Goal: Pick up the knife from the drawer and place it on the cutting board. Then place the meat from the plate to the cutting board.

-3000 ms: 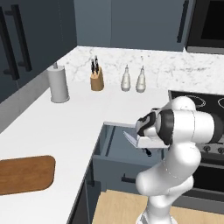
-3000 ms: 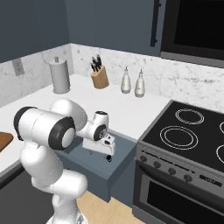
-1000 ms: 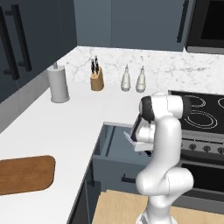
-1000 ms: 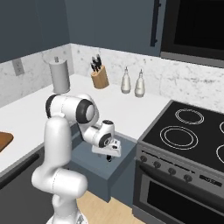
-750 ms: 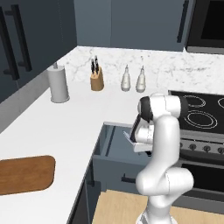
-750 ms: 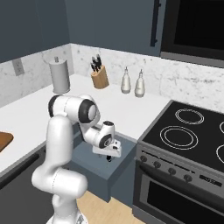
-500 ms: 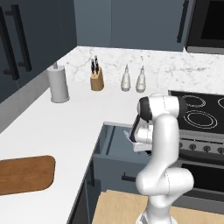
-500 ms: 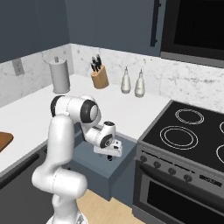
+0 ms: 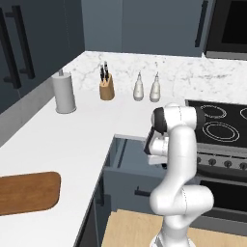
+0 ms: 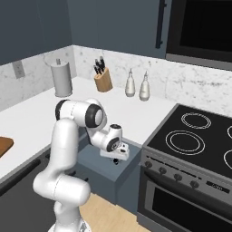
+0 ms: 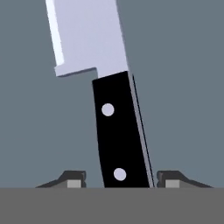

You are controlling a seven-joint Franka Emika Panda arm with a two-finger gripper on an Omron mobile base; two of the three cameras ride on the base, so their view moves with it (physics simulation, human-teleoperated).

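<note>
In the hand view the knife (image 11: 111, 105) runs up the middle of the frame – broad silver blade at the top, black riveted handle below – lying on the grey floor of the drawer (image 11: 183, 87). The two fingers (image 11: 73, 179) stand at the lower edge, one on each side of the handle end, with a small gap showing on both sides; they are partly spread and not visibly pressing the handle. In the left base view the gripper (image 9: 153, 153) reaches down into the open drawer (image 9: 126, 155) at centre frame. The cutting board (image 9: 26, 192) lies on the white worktop (image 9: 67, 135) at lower left, well apart from the drawer.
</note>
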